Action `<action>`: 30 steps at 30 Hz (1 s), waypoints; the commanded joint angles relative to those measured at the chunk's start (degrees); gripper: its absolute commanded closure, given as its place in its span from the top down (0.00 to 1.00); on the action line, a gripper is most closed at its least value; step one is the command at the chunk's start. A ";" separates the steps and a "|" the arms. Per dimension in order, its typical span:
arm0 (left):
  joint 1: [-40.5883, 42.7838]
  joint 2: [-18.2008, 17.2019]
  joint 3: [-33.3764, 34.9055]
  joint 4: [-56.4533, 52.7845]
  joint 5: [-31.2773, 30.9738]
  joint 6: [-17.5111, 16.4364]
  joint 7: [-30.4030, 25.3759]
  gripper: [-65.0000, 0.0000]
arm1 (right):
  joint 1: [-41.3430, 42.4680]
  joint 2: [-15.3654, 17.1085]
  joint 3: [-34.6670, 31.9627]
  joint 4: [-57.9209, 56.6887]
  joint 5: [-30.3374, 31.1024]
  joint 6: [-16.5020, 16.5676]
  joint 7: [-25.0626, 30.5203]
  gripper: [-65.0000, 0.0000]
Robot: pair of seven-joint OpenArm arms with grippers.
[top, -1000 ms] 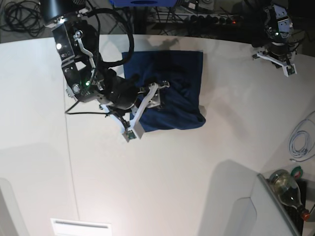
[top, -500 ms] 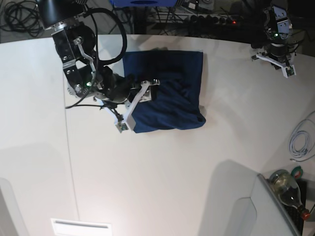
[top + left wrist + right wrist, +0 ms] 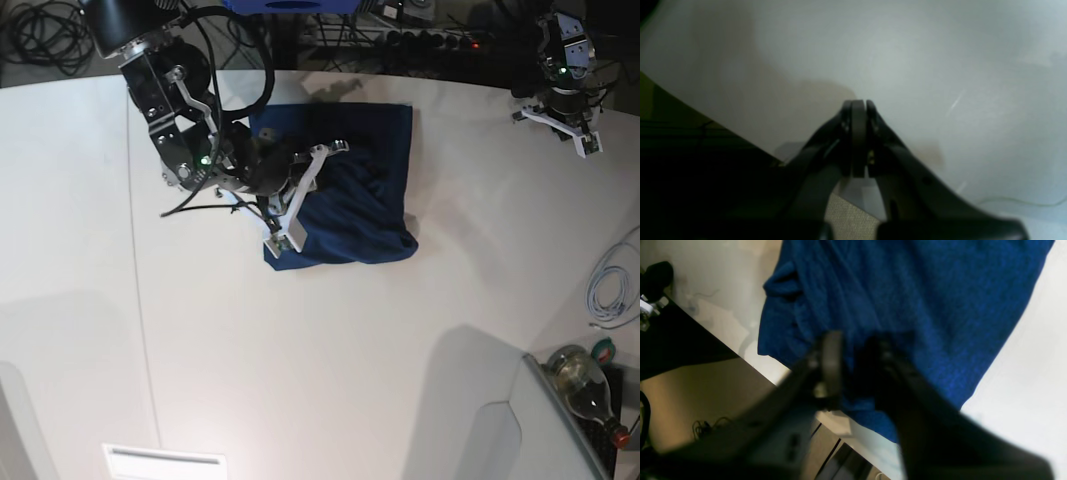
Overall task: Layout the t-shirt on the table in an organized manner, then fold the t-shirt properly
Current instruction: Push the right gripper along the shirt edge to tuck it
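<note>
My right gripper (image 3: 853, 350), narrowly parted with shirt (image 3: 365, 190) cloth between its jaws, hangs over the shirt's left half; the left gripper (image 3: 858, 110) sits pressed together, empty, upper right.

My arms (image 3: 170, 110) are black with white brackets, looped black cables and green lights; my fingers (image 3: 858, 133) are black.

Navy t-shirt (image 3: 365, 190) lies bunched on the white table (image 3: 320, 350), far side. Right hand (image 3: 335, 150) sits over its left part, grip unclear. Left hand (image 3: 568, 118) parked at far corner, well apart. Bottle (image 3: 585, 385) bottom corner.
</note>
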 commanded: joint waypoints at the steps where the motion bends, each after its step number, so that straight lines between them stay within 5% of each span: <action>1: 0.28 -0.67 -0.25 0.62 0.17 0.02 0.16 0.00 | 0.85 -0.31 0.21 0.59 0.75 -0.17 0.91 0.13; 6: 0.36 -0.67 -0.25 0.62 0.17 0.02 0.16 0.00 | 0.41 -0.31 -0.23 1.56 1.02 0.27 0.73 0.00; 22: 0.01 -0.67 -0.34 0.62 0.17 0.02 0.16 0.00 | 6.65 0.13 -22.38 4.37 0.84 0.36 0.47 0.00; 30: -0.08 -1.20 -0.34 0.62 0.08 0.02 0.16 0.00 | 9.46 -2.42 -25.99 -3.72 1.02 0.36 0.91 0.00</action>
